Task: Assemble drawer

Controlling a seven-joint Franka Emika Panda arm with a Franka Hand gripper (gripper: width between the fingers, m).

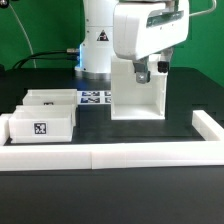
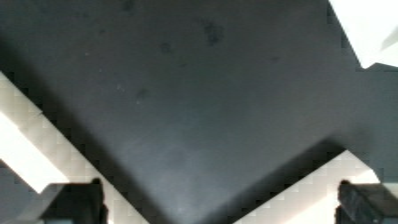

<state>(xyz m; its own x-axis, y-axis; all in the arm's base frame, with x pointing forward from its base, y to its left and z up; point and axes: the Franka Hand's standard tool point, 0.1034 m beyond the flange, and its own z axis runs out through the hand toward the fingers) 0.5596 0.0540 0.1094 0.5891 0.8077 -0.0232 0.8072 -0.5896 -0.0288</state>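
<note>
your gripper (image 1: pixel 150 70) sits up by the top of the box (image 1: pixel 138 100), jaws spread wide, gripping nothing, wrist cam mostly sees bare table (image 2: pixel 196 110), one box, two trays, front tray (image 1: pixel 42 127) and back tray (image 1: pixel 50 99), both well off to the exterior view's left
</note>
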